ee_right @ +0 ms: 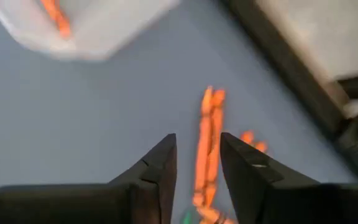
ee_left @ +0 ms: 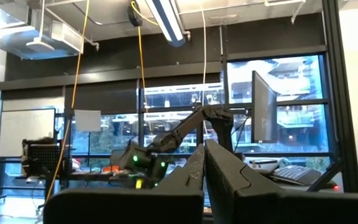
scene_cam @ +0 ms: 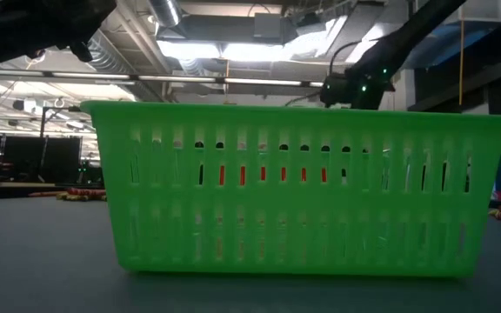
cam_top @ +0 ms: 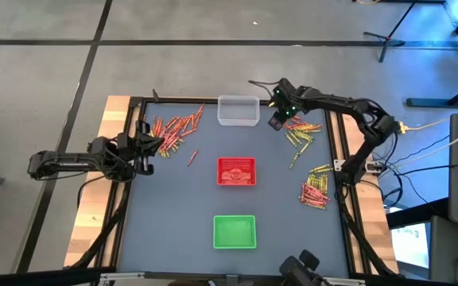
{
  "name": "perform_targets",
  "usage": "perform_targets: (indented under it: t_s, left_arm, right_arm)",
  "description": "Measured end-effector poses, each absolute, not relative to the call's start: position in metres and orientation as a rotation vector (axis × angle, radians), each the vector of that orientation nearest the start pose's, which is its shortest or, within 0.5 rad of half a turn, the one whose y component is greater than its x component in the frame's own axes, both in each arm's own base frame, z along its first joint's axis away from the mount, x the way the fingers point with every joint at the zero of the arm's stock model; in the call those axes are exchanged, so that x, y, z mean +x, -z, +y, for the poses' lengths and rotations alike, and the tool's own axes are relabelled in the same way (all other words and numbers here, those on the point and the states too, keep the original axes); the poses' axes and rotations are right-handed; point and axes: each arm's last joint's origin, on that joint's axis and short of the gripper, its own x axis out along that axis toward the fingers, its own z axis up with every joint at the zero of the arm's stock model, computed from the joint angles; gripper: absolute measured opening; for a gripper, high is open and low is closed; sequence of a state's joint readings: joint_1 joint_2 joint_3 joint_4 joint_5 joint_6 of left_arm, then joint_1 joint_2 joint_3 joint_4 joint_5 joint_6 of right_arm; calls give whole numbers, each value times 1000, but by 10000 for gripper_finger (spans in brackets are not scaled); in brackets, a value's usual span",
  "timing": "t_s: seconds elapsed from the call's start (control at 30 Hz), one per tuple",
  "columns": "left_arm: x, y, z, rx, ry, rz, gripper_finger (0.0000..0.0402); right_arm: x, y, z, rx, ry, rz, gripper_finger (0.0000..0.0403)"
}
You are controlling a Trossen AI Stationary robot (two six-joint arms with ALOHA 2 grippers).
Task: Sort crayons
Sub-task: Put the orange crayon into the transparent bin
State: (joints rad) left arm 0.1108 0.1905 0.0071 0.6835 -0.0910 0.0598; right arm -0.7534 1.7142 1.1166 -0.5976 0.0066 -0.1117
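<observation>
Crayons lie on the grey table in loose heaps: an orange heap (cam_top: 177, 127) at the far left, a yellow-green and orange heap (cam_top: 300, 133) at the far right, and a mixed heap (cam_top: 315, 191) by the right edge. My right gripper (cam_top: 277, 119) (ee_right: 197, 152) hangs open over the far-right heap, pointing steeply down. Two orange crayons (ee_right: 207, 146) on the table show in the gap between its fingers, lying along them. My left gripper (cam_top: 145, 144) (ee_left: 204, 148) waits shut at the table's left edge, tipped upward.
A clear tray (cam_top: 238, 110) stands at the far middle, just left of my right gripper, with an orange crayon (ee_right: 55, 15) in it. The red tray (cam_top: 236, 171) sits mid-table and the green tray (cam_top: 234, 231) near the front edge. A dark frame rail (cam_top: 336, 143) borders the table.
</observation>
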Motion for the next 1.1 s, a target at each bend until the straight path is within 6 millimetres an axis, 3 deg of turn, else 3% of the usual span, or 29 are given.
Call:
perform_targets:
  t_s: [0.43,1.1]
  left_arm:
    - [97,-214,13,60,-205,-493,0]
    - [97,-214,13,65,-209,-493,0]
  right_arm:
    - [246,-151,-235,375,610,1255,101]
    - [248,-139,-236,410,571,1280,101]
